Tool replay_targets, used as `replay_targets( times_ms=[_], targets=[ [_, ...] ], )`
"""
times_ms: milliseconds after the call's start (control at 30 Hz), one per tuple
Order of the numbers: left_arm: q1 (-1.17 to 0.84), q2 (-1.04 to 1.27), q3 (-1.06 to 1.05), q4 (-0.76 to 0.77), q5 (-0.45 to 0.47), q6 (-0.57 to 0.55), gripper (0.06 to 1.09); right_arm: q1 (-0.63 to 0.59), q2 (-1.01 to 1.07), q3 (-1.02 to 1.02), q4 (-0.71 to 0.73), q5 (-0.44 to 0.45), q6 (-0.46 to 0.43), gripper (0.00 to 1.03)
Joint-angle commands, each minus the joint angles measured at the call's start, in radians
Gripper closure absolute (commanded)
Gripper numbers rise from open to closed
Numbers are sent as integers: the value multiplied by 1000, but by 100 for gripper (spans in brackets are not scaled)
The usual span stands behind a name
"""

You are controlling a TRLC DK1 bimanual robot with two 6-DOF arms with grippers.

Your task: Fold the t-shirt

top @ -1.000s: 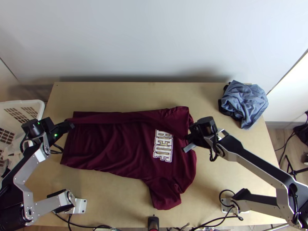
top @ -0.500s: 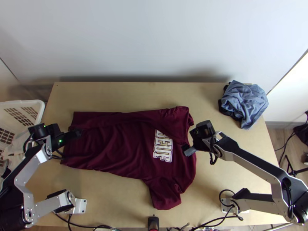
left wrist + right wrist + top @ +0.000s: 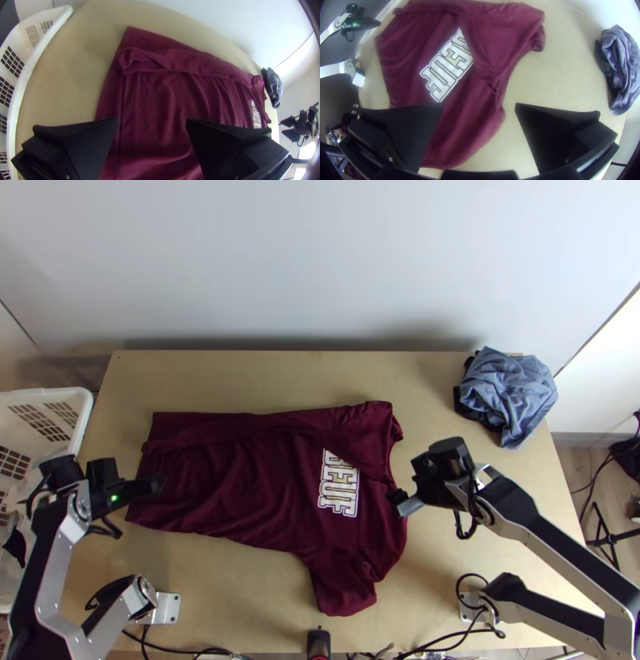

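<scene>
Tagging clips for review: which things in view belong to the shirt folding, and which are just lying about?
Part of the job:
maroon t-shirt, far side folded over
left claw, open
right claw, open

Just lying about:
white basket beside the table
bunched blue-grey cloth

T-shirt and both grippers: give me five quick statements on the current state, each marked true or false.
1. The t-shirt's far side is folded over, partly covering the white lettering. True.
2. The left gripper is shut on cloth. False: it is open, over the t-shirt.
3. The right gripper is open. True.
4. The near sleeve is tucked in. False: it sticks out towards the table's near edge.
5. The blue-grey cloth lies bunched. True.
</scene>
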Motion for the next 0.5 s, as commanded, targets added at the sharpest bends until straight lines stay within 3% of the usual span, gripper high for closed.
replay_targets(
  times_ms=[0, 233, 467],
  targets=[
    [84, -145, -7, -173, 3, 209, 11, -1, -37, -32, -43, -17, 28, 4],
    [137, -88, -10, -242, -11, 410, 11, 1, 51, -63, -32, -96, 214, 4],
    [128, -50, -9, -298, -12, 495, 11, 95, 67, -87, -73, -121, 329, 4]
  ],
)
